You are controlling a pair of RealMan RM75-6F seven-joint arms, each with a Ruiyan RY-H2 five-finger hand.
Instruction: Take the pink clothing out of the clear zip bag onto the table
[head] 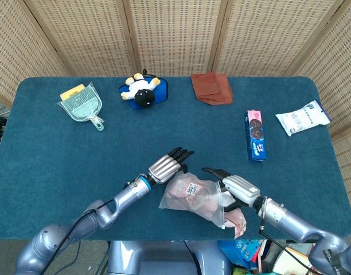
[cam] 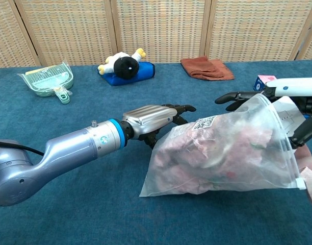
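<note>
Clear zip bag (head: pixel 194 194): it lay on the near middle part of the blue table (head: pixel 61 149), with its closed bottom toward the left and its mouth toward the right. A white label with a square code (cam: pixel 205 122) was on its upper side. In the chest view (cam: pixel 222 155) the bag looked lifted at the mouth side.

Pink clothing (cam: pixel 212 153): it was still inside the bag and filled most of it. A small pink part (head: pixel 236 220) came out at the mouth, near the near edge of the table.

Left hand (head: pixel 167 164): it was at the left, closed end of the bag. The fingers (cam: pixel 182 108) were slightly apart and bent, and their tips touched the top of the bag or were just beside it; I could not tell if they gripped the plastic.

Right hand (head: pixel 236 189): it held the pink clothing at the mouth of the bag. Its fingers (cam: pixel 237 96) were closed around the clothing, some above and some below.

Far left: a green dustpan (head: pixel 79 104).

Far middle: a plush toy (head: pixel 142 90) on a blue pad, and a folded brown cloth (head: pixel 211 87) to its right.

Right side: a blue cookie box (head: pixel 255 135) and, further right, a white packet (head: pixel 303 117). Both were well apart from the bag.
</note>
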